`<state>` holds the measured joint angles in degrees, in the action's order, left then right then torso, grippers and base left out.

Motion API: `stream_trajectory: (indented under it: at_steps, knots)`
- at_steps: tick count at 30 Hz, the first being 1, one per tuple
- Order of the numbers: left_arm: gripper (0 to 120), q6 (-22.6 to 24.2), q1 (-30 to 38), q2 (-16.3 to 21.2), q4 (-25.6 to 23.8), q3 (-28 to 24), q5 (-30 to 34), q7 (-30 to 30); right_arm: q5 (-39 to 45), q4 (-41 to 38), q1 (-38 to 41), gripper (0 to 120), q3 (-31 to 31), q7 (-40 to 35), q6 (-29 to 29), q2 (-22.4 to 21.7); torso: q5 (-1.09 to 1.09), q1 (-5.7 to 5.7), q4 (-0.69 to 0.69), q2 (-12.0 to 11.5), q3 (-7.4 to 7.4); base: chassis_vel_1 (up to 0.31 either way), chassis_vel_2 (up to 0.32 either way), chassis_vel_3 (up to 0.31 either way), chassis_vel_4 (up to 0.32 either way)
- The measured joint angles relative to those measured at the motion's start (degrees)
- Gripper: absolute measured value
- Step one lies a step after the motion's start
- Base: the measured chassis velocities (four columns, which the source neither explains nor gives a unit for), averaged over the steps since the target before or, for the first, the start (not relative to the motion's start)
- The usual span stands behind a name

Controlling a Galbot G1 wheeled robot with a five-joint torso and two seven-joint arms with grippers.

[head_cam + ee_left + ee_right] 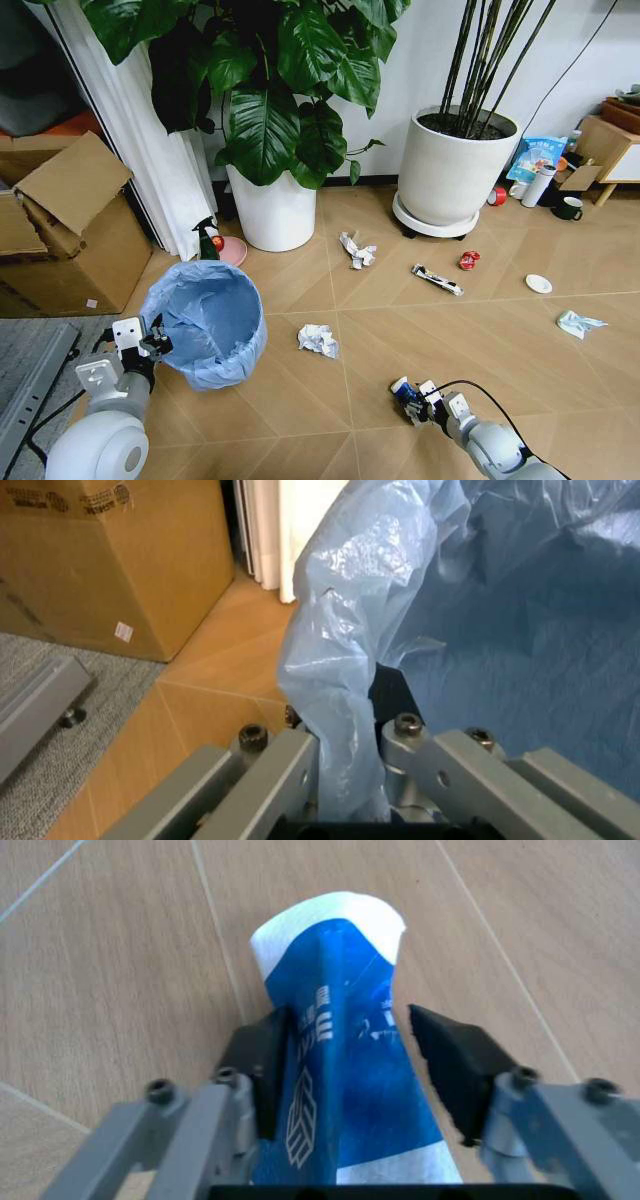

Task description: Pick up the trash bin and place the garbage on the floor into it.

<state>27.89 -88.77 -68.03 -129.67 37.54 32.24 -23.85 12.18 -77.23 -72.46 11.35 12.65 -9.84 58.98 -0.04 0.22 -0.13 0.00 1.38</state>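
Head view: left gripper [152, 341] is clamped on the rim of the trash bin [208, 335], 1 finger each side of the light-blue bag [400, 600] lining it; bin is held off the floor [330, 400] near the cardboard box [70, 235]. Right gripper [345, 1046] low over the tiles, a blue-white wrapper [335, 1065] between its jaws — left pad touching, right pad showing a gap, so grip looks partial. Wrapper is probably light, thin, crushable, slippery; pinch mid-body. Bin likely light, bag soft and slick; hold the rim. Crumpled paper [318, 340], dark wrapper [437, 279], red scrap [468, 260], white disc [538, 284], teal tissue [578, 323] scattered on herringbone tiles — 2 white planters [455, 170] behind.
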Motion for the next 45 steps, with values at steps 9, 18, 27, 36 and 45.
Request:
stream_trajectory:
  at_steps: [9,18,27,36,45]
  knots:
    - [0,0.0,0.1,0.5,-0.3,0.0,0.1,0.0,-0.6,0.7,-0.3,12,1.1,-0.1,0.4,1.5,-0.01,0.0,0.0,0.0,0.0,0.0,0.0,0.0,0.0]
    - [0,0.1,0.0,1.1,-0.4,0.0,0.2,0.0,-0.9,-0.6,-2.1,0,3.0,-1.3,1.0,3.7,0.03,0.0,0.0,0.0,0.0,0.0,0.0,0.0,0.0]
    - [0,0.3,0.4,2.6,0.2,-0.3,1.3,0.3,1.9,-8.2,-3.9,0,6.4,-2.6,0.2,1.7,0.13,0.01,-0.05,0.0,0.02,0.0,0.0,0.0,0.0]
    - [0,2.5,3.7,6.5,5.5,-3.9,4.0,1.7,16.1,-30.3,0.4,0,8.5,-6.5,-5.4,-8.3,-0.05,0.0,-0.01,0.0,0.0,0.0,0.0,0.0,0.0]
    - [0,5.6,11.8,10.6,11.5,-10.3,9.4,2.1,30.0,-39.0,18.8,0,-2.2,-10.9,-10.6,-12.2,-0.04,0.01,0.01,0.0,0.01,0.0,0.0,0.0,0.0]
